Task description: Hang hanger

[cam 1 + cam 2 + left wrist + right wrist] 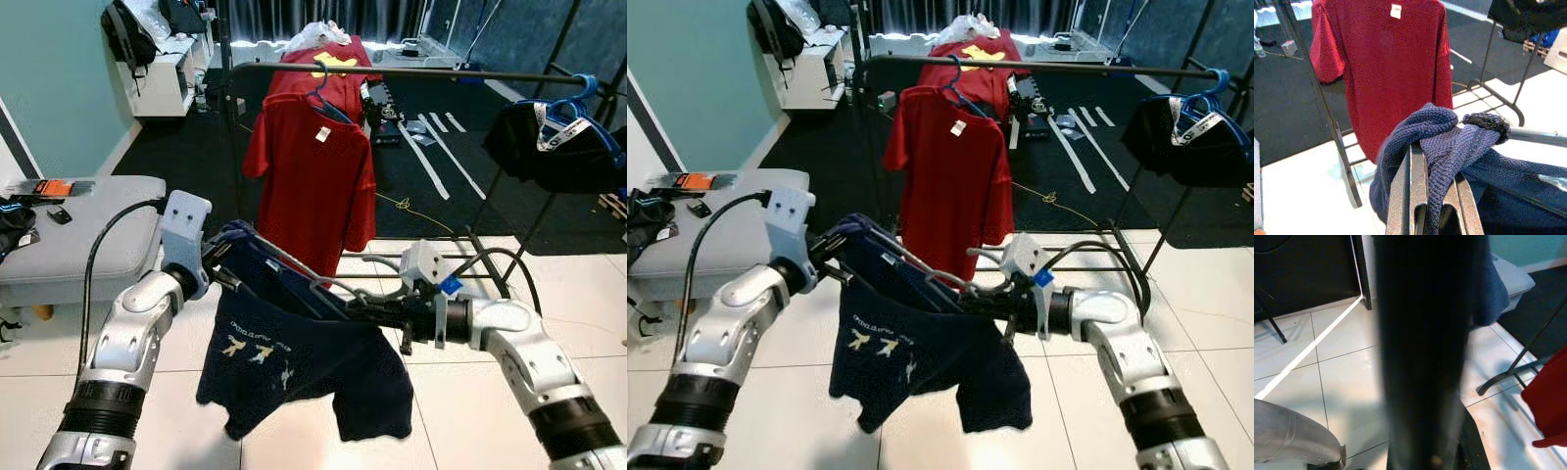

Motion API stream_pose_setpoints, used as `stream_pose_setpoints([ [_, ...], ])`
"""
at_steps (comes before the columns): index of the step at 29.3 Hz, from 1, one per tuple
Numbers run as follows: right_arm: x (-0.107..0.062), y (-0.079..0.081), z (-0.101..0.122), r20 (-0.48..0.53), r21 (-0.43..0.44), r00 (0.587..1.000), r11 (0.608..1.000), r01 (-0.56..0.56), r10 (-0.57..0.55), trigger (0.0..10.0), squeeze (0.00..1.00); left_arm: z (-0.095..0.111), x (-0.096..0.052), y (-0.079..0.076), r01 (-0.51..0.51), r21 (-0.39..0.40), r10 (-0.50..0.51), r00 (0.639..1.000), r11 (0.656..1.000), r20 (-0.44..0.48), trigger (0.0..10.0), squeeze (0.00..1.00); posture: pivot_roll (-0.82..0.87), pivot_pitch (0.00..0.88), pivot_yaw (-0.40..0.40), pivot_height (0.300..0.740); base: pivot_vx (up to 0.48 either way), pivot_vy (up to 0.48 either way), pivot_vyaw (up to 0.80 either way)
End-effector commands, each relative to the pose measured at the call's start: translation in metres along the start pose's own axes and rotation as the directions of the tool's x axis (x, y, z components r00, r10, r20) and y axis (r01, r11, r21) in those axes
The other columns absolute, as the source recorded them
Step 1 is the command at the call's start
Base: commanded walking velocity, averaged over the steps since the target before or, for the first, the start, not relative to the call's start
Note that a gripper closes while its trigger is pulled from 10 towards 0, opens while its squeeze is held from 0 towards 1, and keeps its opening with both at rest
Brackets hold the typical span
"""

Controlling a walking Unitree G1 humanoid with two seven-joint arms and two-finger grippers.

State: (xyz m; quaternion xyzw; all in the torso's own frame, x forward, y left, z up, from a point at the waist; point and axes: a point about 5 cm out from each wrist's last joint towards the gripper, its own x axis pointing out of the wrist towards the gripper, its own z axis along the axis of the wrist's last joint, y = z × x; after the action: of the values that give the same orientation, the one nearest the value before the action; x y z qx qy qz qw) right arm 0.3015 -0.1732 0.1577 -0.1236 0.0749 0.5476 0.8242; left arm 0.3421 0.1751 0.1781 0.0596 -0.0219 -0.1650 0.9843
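Observation:
A navy T-shirt [294, 362] with a pale print hangs on a grey hanger [294, 266], held between my two grippers low in front of the clothes rack. My left gripper [223, 257] is shut on the shirt's knit collar [1449, 142] at its left shoulder. Pointing left, my right gripper [361, 309] is shut on the hanger at the shirt's right side. The black rack rail [411, 71] runs above and beyond them. On it hang a red T-shirt [313, 171] on a blue hanger and a black garment [554, 147] at the right end.
A grey bench [88, 245] with small items stands at my left. The rack's black legs [495, 264] cross the white tiles behind my right arm. Further back lie dark carpet, a white shelf unit [167, 78] and a second red shirt [328, 64].

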Motion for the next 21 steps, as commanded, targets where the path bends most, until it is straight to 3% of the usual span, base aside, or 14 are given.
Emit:
stream_pose_setpoints([
  [1, -0.014, -0.003, -0.007, -0.037, 0.022, 0.999, 0.999, 0.03, -0.029, 10.0, 0.0, 0.007, -0.003, 0.017, -0.113, 0.019, 0.113, 0.993, 0.993, 0.028, 0.0, 0.0, -0.02, 0.071, -0.011, 0.74, 0.0, 0.0, 0.0],
  [3, -0.015, -0.008, -0.006, -0.022, 0.005, 0.996, 0.996, 0.085, -0.085, 10.0, 0.0, 0.008, 0.0, 0.004, -0.042, 0.021, 0.042, 0.999, 0.999, 0.033, 0.0, 0.0, -0.02, 0.067, -0.009, 0.74, 0.0, 0.0, 0.0],
  [6, -0.015, -0.012, -0.005, -0.012, -0.009, 0.993, 0.993, 0.115, -0.115, 10.0, 0.0, 0.008, 0.001, -0.002, -0.003, 0.03, 0.002, 0.999, 1.0, 0.034, 0.0, 0.0, -0.02, 0.067, -0.009, 0.74, 0.0, 0.0, 0.0],
  [7, -0.015, -0.014, -0.003, 0.001, -0.013, 0.991, 0.991, 0.136, -0.136, 10.0, 0.0, 0.008, 0.0, -0.007, 0.039, 0.048, -0.04, 0.999, 0.998, 0.027, 0.4, 0.0, -0.02, 0.066, -0.01, 0.74, 0.0, 0.0, 0.0],
  [9, -0.015, -0.019, 0.002, 0.027, -0.025, 0.985, 0.985, 0.173, -0.172, 10.0, 0.0, 0.004, -0.002, -0.014, 0.106, 0.099, -0.107, 0.994, 0.989, -0.003, 0.0, 0.0, -0.02, 0.062, -0.011, 0.74, 0.0, 0.0, 0.0],
  [12, -0.015, -0.019, 0.005, 0.041, -0.008, 0.986, 0.987, 0.162, -0.161, 10.0, 0.0, 0.003, -0.002, -0.015, 0.11, 0.132, -0.109, 0.994, 0.985, -0.015, 0.0, 0.0, -0.02, 0.061, -0.013, 0.74, 0.0, 0.0, 0.0],
  [15, -0.016, -0.007, -0.012, -0.117, -0.043, 0.992, 0.998, 0.049, -0.054, 10.0, 0.0, 0.033, 0.003, -0.022, 0.127, 0.036, -0.131, 0.982, 0.991, 0.133, 0.0, 0.0, -0.01, 0.051, -0.023, 0.74, 0.0, 0.0, 0.0],
  [21, -0.007, -0.006, -0.017, -0.151, -0.085, 0.986, 0.994, 0.062, -0.075, 10.0, 0.0, 0.048, 0.003, -0.047, 0.268, 0.067, -0.276, 0.944, 0.961, 0.184, 0.0, 0.0, -0.01, 0.04, -0.02, 0.74, 0.0, 0.0, 0.0],
])
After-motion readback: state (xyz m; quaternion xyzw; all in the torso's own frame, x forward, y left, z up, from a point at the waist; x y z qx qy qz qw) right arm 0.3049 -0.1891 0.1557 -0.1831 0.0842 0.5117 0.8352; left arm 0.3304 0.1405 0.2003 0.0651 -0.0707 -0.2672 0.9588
